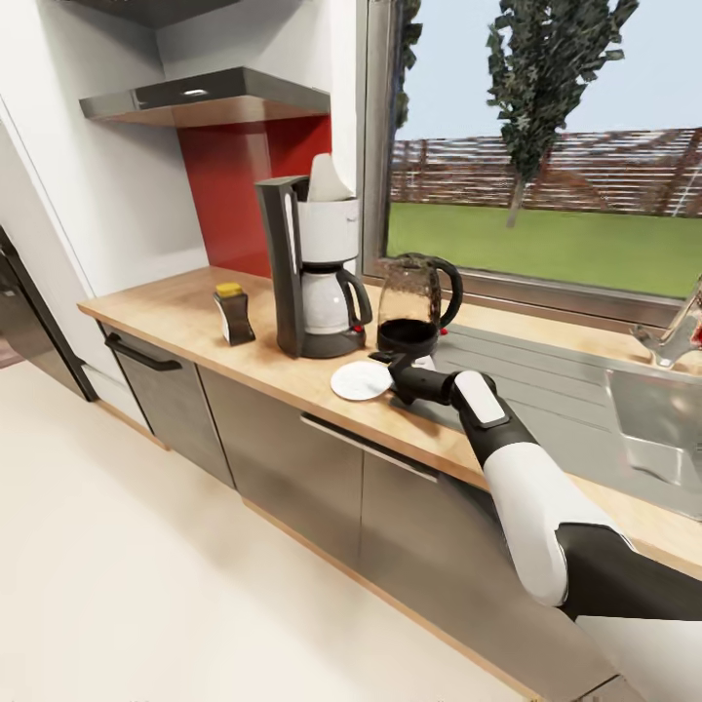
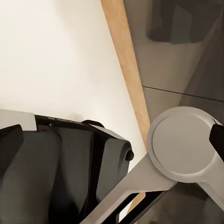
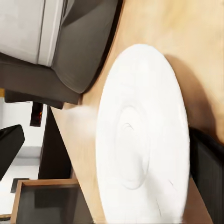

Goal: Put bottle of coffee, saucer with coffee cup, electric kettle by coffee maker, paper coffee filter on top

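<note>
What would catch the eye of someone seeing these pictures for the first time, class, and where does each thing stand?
The dark coffee maker stands mid-counter before the red wall panel, a white paper filter poking from its top. Right of it sits the glass electric kettle, and in front of both lies a white saucer, with the right tool at its edge. The yellow-capped bottle of coffee stands to the coffee maker's left.

No words, numbers or signs can be read anywhere. A pale label is seen on the coffee bottle [image 1: 233,316], but it is too small and blurry to be read. No brand can be made out on the coffee maker [image 1: 314,266] or kettle [image 1: 415,304].
</note>
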{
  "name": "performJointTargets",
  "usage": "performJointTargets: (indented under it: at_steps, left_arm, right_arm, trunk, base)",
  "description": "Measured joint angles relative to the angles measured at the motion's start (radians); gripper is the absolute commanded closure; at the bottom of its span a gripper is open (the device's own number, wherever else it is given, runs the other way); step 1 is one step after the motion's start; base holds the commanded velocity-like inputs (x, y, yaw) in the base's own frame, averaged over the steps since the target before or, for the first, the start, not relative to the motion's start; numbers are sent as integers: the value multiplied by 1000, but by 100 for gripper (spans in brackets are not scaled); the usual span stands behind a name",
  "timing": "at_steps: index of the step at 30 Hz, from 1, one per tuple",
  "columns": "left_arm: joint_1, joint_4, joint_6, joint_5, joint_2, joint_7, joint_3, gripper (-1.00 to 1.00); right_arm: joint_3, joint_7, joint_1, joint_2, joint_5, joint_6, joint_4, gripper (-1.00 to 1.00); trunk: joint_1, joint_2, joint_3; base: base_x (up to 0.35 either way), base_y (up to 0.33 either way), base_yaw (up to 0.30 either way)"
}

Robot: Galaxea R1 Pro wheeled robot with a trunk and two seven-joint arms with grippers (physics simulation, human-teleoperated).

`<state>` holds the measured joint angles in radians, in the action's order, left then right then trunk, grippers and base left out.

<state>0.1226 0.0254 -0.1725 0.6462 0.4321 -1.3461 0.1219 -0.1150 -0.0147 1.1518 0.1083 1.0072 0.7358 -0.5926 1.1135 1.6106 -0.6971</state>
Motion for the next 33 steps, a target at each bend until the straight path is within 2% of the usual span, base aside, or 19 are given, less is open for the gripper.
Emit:
performJointTargets:
  at_steps: [9,14,15,16,17,19,20,21,22,23,24,26,27,28,29,31,33]
  left_arm:
    - [0,0,1,0,0,0,0,-100]
    - [0,0,1,0,0,0,0,-100]
    - [0,0,1,0,0,0,0,-100]
    - [0,0,1,0,0,0,1,-100]
    - [0,0,1,0,0,0,0,-100]
    - [0,0,1,0,0,0,0,-100]
    - [0,0,0,0,0,0,0,-100]
    - [0,1,0,0,0,0,0,-100]
    - [0,1,0,0,0,0,0,-100]
    - [0,1,0,0,0,0,0,-100]
    - [0,1,0,0,-1,0,0,-100]
    - [0,2,0,0,-1,0,0,-100]
    - [0,2,0,0,-1,0,0,-100]
    - [0,2,1,0,-1,0,0,-100]
    - [0,2,0,0,-1,0,0,-100]
    - [0,2,1,0,-1,0,0,-100]
    - [0,2,1,0,-1,-1,0,-100]
  right_arm:
    - [2,4,0,0,7,5,12,-100]
    - [8,33,0,0,0,8,20,-100]
    - [9,47,0,0,2,8,25,-100]
    - [15,125,0,-1,-11,9,46,-100]
    - [16,152,0,-1,-12,9,46,-100]
    - [20,254,0,-1,-23,9,7,-100]
    - [96,324,0,0,-27,13,-49,-100]
    - [160,359,0,1,-32,13,-82,-100]
    - [291,414,-1,0,-34,6,-143,-100]
    - [357,435,-1,1,-40,-2,-174,-100]
    - [457,465,-2,0,-41,-24,-216,-100]
    - [622,499,-3,1,-47,-92,-266,-100]
    - [666,505,-5,1,-49,-111,-275,-100]
    - [758,516,-10,1,-50,-147,-290,-100]
    - [811,520,-14,1,-51,-168,-296,-100]
    - [994,527,-32,1,-53,-261,-310,-100]
    - [1080,530,-46,0,-51,-321,-313,-100]
  trunk:
    - [0,0,0]
    - [0,0,0]
    - [0,0,0]
    - [0,0,0]
    - [0,0,0]
    - [0,0,0]
    - [0,0,0]
    - [0,0,0]
    - [0,0,0]
    - [0,0,0]
    - [0,0,0]
    - [0,0,0]
    - [0,0,0]
    - [0,0,0]
    - [0,0,0]
    - [0,0,0]
    - [0,0,0]
  base:
    - [-249,-188,0]
    - [-254,-192,0]
    - [-125,-96,0]
    - [-100,-77,0]
    - [-64,-49,0]
    - [-33,-26,0]
    - [-21,-16,0]
    - [-13,-10,0]
    - [-11,-8,0]
    - [-7,-5,0]
    - [-4,-3,0]
    - [-3,-2,0]
    - [-1,-1,0]
    - [-1,-1,0]
    - [0,0,0]
    - [0,0,0]
    - [0,0,0]
